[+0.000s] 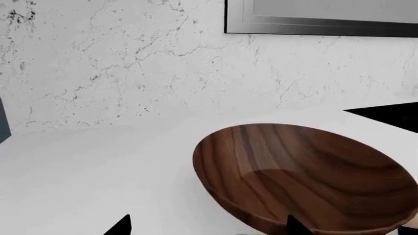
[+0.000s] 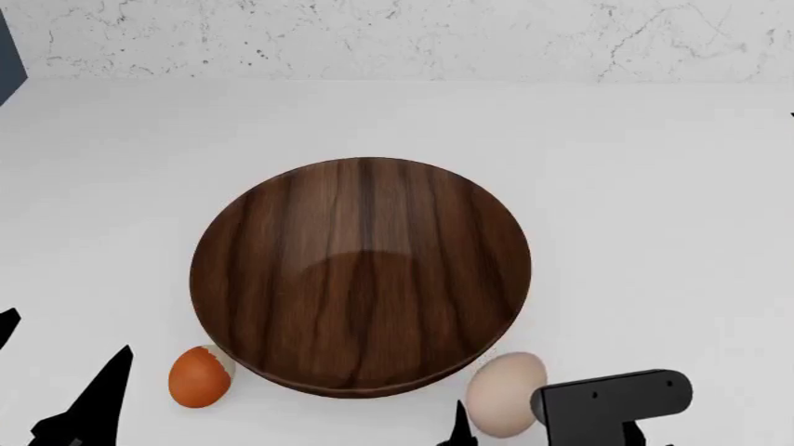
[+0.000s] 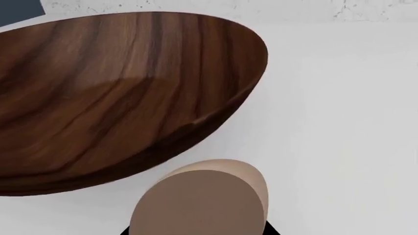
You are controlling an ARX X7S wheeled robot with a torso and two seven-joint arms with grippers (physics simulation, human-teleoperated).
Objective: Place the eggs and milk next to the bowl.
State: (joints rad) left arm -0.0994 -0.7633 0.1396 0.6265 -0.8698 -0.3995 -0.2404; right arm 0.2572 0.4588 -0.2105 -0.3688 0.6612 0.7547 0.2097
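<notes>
The dark wooden bowl [image 2: 360, 279] stands in the middle of the white counter [image 2: 670, 186]. The orange-brown egg [image 2: 199, 376] lies on the counter at the bowl's near left rim. My left gripper [image 2: 56, 372] hangs open just left of it, nothing between its fingertips [image 1: 121, 226], and the bowl [image 1: 307, 176] fills the lower right of that wrist view. The pale beige egg [image 2: 503, 392] sits at the bowl's near right rim, held between the jaws of my right gripper [image 2: 509, 429]. In the right wrist view this egg [image 3: 202, 200] fills the space between the jaws, close against the bowl [image 3: 117, 88]. The milk is out of view.
A marbled wall [image 2: 410, 37] closes the counter's far side. A dark-framed panel [image 1: 320, 22] hangs on it. A black object [image 1: 392, 115] stands beyond the bowl in the left wrist view, and a blue-grey edge [image 2: 7, 56] shows at the far left.
</notes>
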